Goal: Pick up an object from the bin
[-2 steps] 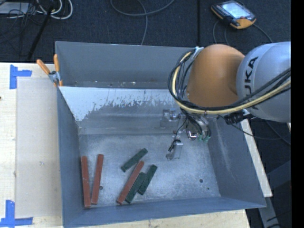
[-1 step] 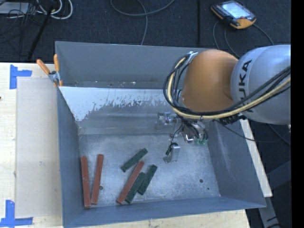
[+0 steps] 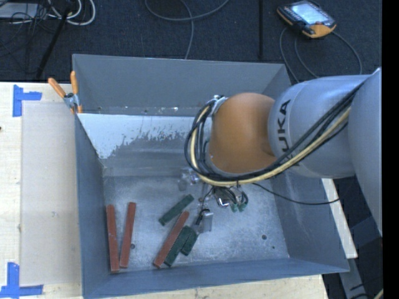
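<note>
Gripper (image 3: pixel 211 212) hangs low near the middle of the bin (image 3: pixel 124 161), under the arm's orange cover. Can't tell how wide it's open or whether it has anything. Nearest things: dark green bar (image 3: pixel 176 210) just left, and below it a red-brown bar (image 3: pixel 169 240) w/ a dark green block (image 3: pixel 185 242) touching it. 2 side-by-side bars (image 3: pixel 112 238) lie well apart at left. Probably best: centre on 1 bar, close across its narrow width, clear of neighbours.
</note>
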{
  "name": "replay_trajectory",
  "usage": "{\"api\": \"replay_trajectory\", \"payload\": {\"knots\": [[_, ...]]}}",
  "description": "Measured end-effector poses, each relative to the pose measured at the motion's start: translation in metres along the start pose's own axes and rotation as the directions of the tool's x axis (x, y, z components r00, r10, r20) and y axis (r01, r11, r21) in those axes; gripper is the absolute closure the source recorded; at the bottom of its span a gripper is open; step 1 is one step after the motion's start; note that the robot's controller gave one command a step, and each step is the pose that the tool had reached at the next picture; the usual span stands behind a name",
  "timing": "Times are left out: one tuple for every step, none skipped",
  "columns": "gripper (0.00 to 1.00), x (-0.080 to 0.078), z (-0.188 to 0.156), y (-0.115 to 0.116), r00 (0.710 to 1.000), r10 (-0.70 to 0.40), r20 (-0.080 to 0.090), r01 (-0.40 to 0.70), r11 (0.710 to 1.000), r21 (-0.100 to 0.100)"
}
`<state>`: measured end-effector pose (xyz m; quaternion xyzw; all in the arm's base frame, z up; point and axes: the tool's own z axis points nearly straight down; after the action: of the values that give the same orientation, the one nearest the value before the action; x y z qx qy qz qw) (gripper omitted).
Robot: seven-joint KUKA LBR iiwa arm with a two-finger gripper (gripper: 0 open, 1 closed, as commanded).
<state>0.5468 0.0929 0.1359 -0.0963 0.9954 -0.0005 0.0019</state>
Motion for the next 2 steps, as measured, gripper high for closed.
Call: {"api": "replay_trajectory", "payload": {"knots": [[0.00, -0.021, 0.045, 0.015, 0.998, -0.057, 0.000, 0.057, 0.998, -0.007], [0.00, 0.006, 0.054, 0.020, 0.985, -0.172, -0.002, 0.172, 0.985, 0.000]]}}
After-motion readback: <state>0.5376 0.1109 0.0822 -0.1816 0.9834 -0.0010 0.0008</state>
